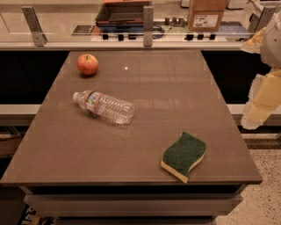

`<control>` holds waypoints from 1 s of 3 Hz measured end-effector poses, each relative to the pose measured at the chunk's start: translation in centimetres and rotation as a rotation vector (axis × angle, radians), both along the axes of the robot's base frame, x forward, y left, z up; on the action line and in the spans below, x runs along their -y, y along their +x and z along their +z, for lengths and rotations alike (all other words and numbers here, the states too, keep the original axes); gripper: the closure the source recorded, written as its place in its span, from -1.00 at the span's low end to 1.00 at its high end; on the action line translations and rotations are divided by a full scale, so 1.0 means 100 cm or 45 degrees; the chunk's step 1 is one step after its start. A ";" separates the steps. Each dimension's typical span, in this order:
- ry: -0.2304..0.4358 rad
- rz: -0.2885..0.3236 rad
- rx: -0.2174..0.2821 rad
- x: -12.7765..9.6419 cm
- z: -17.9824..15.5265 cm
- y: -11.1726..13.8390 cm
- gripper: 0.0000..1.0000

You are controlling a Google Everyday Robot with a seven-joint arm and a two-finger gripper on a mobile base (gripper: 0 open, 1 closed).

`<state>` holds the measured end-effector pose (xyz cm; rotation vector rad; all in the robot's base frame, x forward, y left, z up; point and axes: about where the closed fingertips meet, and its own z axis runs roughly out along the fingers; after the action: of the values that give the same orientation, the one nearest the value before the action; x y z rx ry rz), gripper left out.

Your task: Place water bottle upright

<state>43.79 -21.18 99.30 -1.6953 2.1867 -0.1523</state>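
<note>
The water bottle (104,106) lies on its side on the brown table (145,145), left of the middle. It is clear and ribbed, with its white cap pointing to the back left and a colourful label band near the neck. My gripper (260,107) is at the right edge of the view, beyond the table's right side and far from the bottle. It holds nothing that I can see.
A red apple (87,64) sits at the back left of the table, behind the bottle. A green and yellow sponge (183,156) lies at the front right. A counter with a cardboard box (206,15) and a dark tray (120,13) runs behind the table.
</note>
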 end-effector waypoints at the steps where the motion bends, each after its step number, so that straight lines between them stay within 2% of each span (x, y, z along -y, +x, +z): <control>1: 0.000 0.000 0.000 0.000 0.000 0.000 -1.00; 2: 0.052 -0.028 0.000 -0.009 0.006 0.005 -1.00; 3: 0.164 -0.119 -0.016 -0.023 0.016 0.014 -1.00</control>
<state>45.15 -18.86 100.85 -1.5298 2.2348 -0.0238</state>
